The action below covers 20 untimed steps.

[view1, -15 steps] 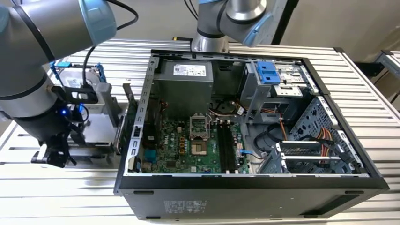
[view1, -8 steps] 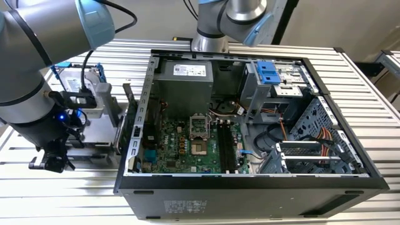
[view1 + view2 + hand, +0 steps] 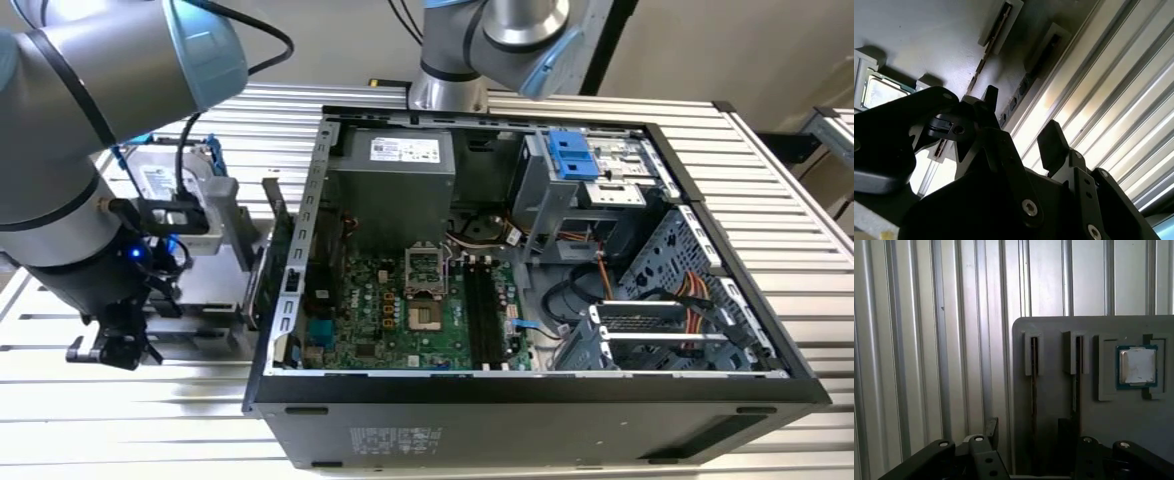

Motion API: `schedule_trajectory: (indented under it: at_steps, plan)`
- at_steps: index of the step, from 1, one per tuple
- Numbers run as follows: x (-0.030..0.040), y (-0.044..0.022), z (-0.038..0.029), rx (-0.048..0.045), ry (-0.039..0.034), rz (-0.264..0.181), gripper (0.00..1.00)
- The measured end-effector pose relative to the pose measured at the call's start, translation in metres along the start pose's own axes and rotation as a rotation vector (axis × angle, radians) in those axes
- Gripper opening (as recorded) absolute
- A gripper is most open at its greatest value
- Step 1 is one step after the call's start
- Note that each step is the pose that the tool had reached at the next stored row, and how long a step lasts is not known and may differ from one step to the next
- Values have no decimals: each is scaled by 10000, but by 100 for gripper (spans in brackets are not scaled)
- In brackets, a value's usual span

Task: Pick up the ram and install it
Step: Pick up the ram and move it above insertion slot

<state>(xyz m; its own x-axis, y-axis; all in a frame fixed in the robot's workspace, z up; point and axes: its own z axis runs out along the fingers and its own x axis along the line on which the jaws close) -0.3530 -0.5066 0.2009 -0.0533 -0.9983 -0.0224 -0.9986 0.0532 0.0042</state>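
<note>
Two ram sticks stand on edge in slots of a grey holder plate [image 3: 1054, 340]. In the first wrist view one ram [image 3: 1033, 390] runs between my fingers and the other ram [image 3: 1076, 385] lies just beside one fingertip [image 3: 1066, 432]. My gripper [image 3: 1029, 430] is open, its black fingers set either side of the first stick and apart from it. In the second wrist view the same ram [image 3: 1021, 87] leads into the gap of the gripper [image 3: 1021, 117]. In the exterior view the gripper [image 3: 118, 350] hangs low over the table on that view's left, beside the open computer case [image 3: 534, 400].
A small square processor chip [image 3: 1137, 366] sits in a pocket of the holder plate beside the sticks. A hard drive in a blue frame [image 3: 174, 180] stands behind the holder. Inside the case the motherboard's black slots [image 3: 483, 310] lie near the middle. The table is ribbed metal [image 3: 914, 340].
</note>
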Motion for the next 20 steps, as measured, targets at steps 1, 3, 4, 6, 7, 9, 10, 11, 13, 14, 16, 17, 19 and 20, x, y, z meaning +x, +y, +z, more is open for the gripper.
schedule_trajectory:
  at_steps: [1,3,4,6,7,9,10,11,13,14,16,17,19,20]
  plan:
    - [0,0,9,1,0,-1,100]
    - [0,0,25,1,0,-1,100]
    - [0,0,32,0,0,0,100]
    - [1,0,47,-1,1,0,100]
    - [1,0,55,0,0,-1,100]
    - [1,0,72,0,1,0,100]
    - [1,0,80,-1,2,0,100]
    - [2,-1,88,0,4,-1,100]
    - [2,0,91,0,6,0,100]
    - [2,0,91,0,6,0,100]
    - [2,0,91,0,8,0,100]
    - [2,0,91,0,8,0,100]
    - [0,0,91,0,8,0,100]
    - [-8,0,93,3,5,1,100]
